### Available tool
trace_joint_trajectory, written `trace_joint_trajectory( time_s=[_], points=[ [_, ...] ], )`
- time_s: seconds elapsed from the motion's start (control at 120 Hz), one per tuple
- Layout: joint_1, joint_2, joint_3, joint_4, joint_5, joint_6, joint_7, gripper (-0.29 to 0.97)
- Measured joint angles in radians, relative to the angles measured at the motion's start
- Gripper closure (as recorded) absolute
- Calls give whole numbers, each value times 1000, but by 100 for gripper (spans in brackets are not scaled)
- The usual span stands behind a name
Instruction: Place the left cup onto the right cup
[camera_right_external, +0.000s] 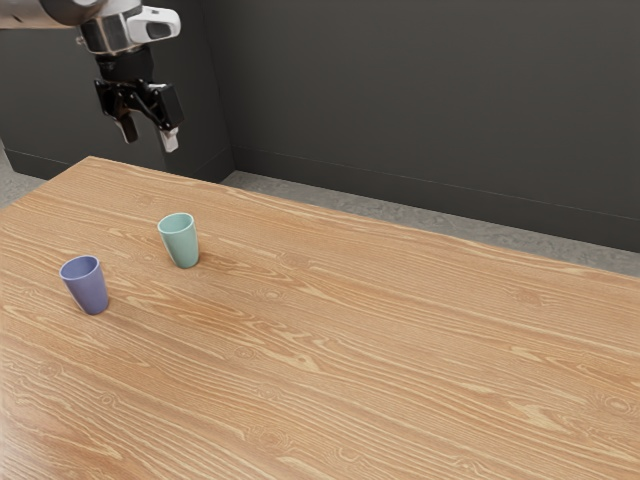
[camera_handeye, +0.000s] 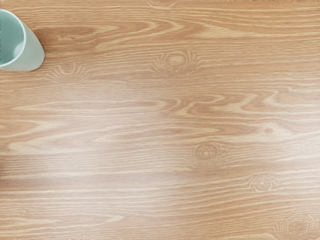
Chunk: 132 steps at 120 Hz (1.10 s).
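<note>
Blue cup (camera_right_external: 84, 283) stands upright on the surface (camera_right_external: 400, 340), at 8 o'clock from the teal cup (camera_right_external: 179, 240) in the exterior view, near but apart. My fingers (camera_right_external: 168, 133) are spread and empty, high up at 12 o'clock from the blue cup. Plan: descend centred over blue, straddle its wall, pinch near the rim, keep it plumb, avoid nudging teal.

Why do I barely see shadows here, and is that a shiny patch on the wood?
Exterior view: the teal cup casts a soft shadow toward that view's right, the blue cup hardly any. Wrist view: a pale sheen crosses the table, and a darker shadow lies beside the teal cup.
</note>
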Motion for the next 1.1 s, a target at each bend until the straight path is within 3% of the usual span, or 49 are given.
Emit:
trace_joint_trajectory(
  time_s=[0.442, 1.1],
  points=[
    [-1, 3, 0, -14, 4, 9, -21, 2],
    [34, 52, 5, -142, 11, 163, -32, 2]
  ],
)
